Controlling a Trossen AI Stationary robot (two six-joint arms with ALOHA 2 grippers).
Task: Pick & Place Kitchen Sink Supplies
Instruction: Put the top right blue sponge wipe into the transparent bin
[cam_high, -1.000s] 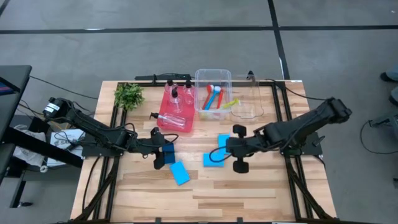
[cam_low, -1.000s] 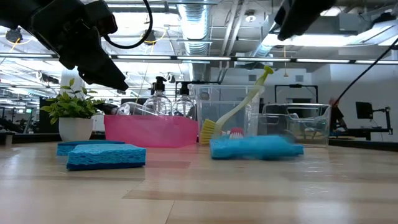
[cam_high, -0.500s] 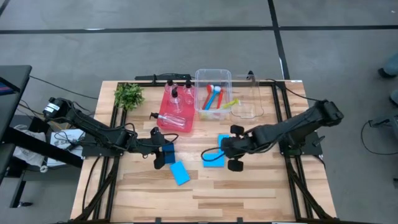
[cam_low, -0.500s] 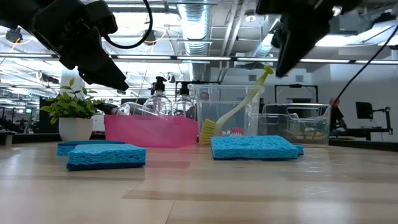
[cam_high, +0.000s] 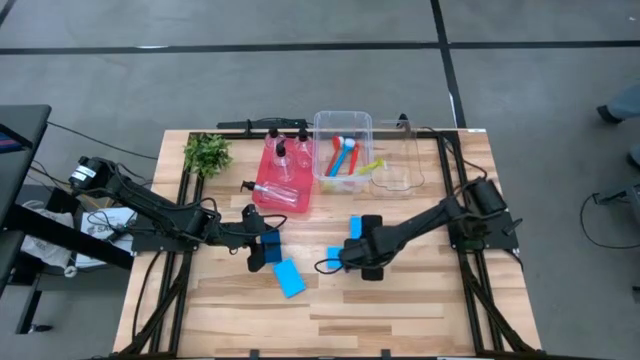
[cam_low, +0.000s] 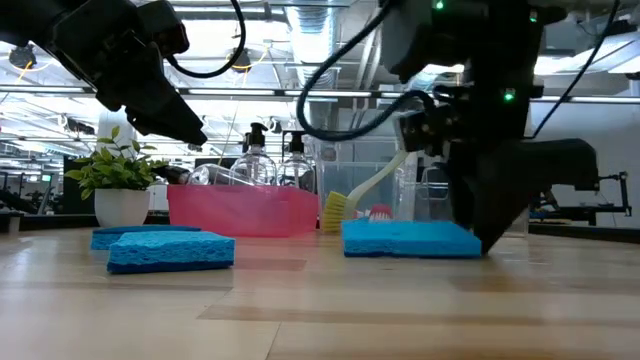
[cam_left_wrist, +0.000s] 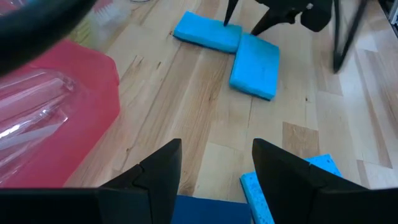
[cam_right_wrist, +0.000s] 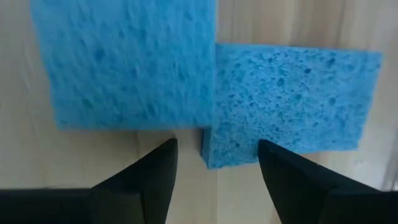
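Two blue sponges (cam_high: 355, 228) (cam_high: 335, 257) lie flat on the table at its middle, meeting at a corner (cam_right_wrist: 208, 134). My right gripper (cam_high: 345, 258) (cam_right_wrist: 211, 180) points steeply down over that corner, open, its fingers low beside the sponges (cam_low: 410, 238). Two more blue sponges (cam_high: 289, 277) (cam_high: 270, 243) lie flat to the left. My left gripper (cam_high: 262, 245) (cam_left_wrist: 211, 168) hangs open above them (cam_low: 170, 250), touching nothing. Clear bottles (cam_high: 282, 160) lie and stand in the red tray (cam_high: 262, 178). Brushes (cam_high: 345, 157) lean in a clear bin (cam_high: 343, 122). My right gripper comes from above with its fingers (cam_low: 485, 235) down at the level of the sponge's right end (cam_low: 465, 240). Whether a finger touches the sponge, I cannot tell. The sponges lie flat on the table.
A potted green plant (cam_high: 207, 152) stands at the far left. A second clear bin (cam_high: 400, 170) stands at the far right beside the brush bin. Bare wood stretches along the table's near side (cam_high: 330, 320).
My right gripper has come down onto the two middle sponges and a little toward the table's left edge, tipping from a slant to point steeply down. The sponges lie where they were.
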